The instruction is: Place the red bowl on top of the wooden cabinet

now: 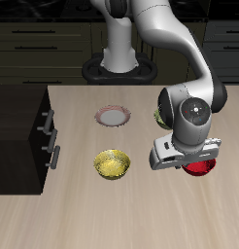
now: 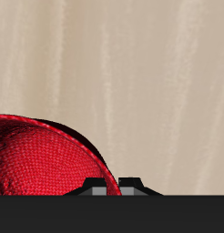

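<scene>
1. Red bowl [image 1: 200,167] is sitting on the tabletop [image 1: 141,219], well apart from the wooden cabinet [image 1: 19,126].
2. Claw [image 1: 189,160] is down at its rim; I cannot tell its opening.
3. An off-centre pinch risks tipping the bowl.

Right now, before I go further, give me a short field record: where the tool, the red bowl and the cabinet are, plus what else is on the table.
tool: down at the red bowl's rim, fingers hidden by its own body, open or shut unclear
red bowl: on the table, mostly covered by the tool; rim close in the wrist view
wooden cabinet: at the table's far side from the bowl, top bare
yellow bowl: between cabinet and red bowl
plate: farther back
olive-green bowl: partly behind the arm
</scene>
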